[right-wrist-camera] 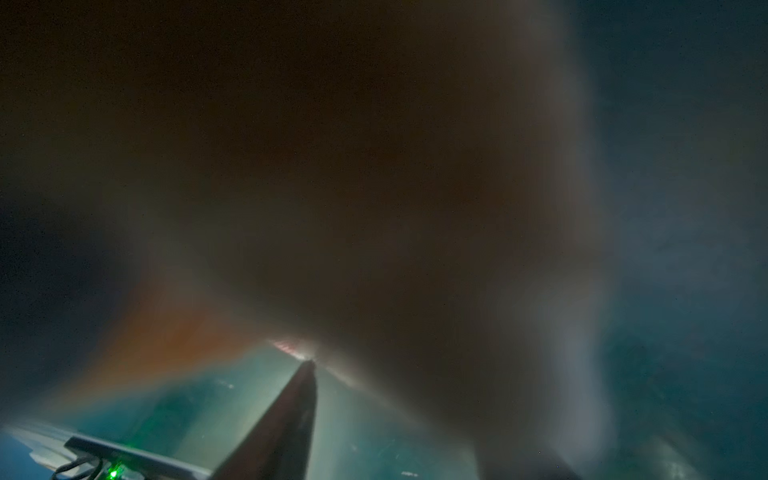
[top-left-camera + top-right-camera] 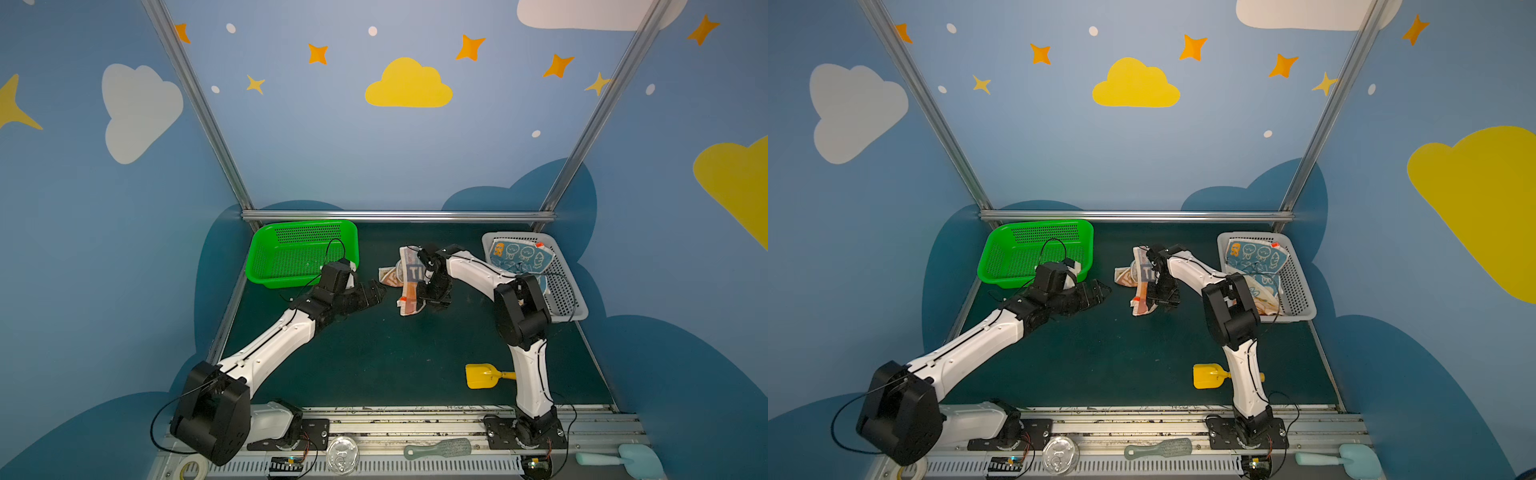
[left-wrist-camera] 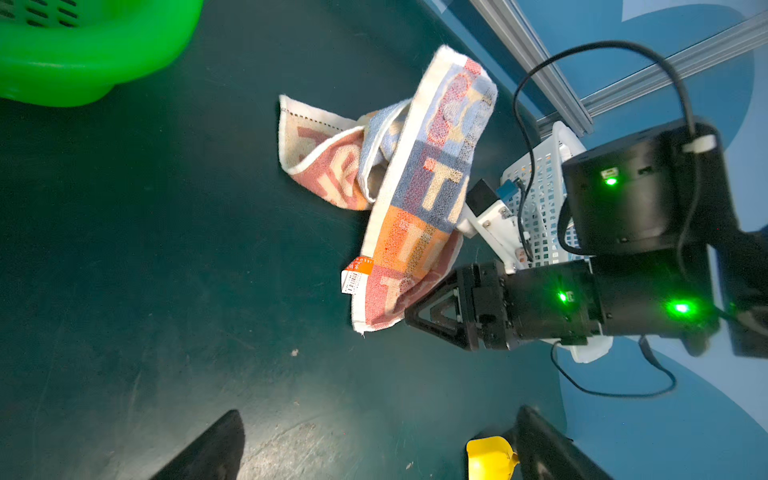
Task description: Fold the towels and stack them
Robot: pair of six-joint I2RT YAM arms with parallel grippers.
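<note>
Overhead, in both top views, your left arm stretches low from its base toward the middle of the table. Its left gripper slants downward with jaws spread wide, holding nothing, just in front of the green plastic basket. Your right arm rises to a high elbow and bends steeply down, so the right gripper sits against a crumpled lettered towel on the dark green mat. A blue rabbit towel lies in the grey perforated basket behind that elbow. A yellow plastic scoop lies near the arm's base.

From the left wrist, the lettered towel is terry cloth in patchwork blocks of blue, orange and pink, with cream letters, a white hem and an orange tag. The right gripper's black triangular finger touches the end that carries the tag.

From the right wrist, blurred cloth fills nearly everything, and one dark finger meets it at its tip. Those jaws are not yet clamped on the towel.
</note>
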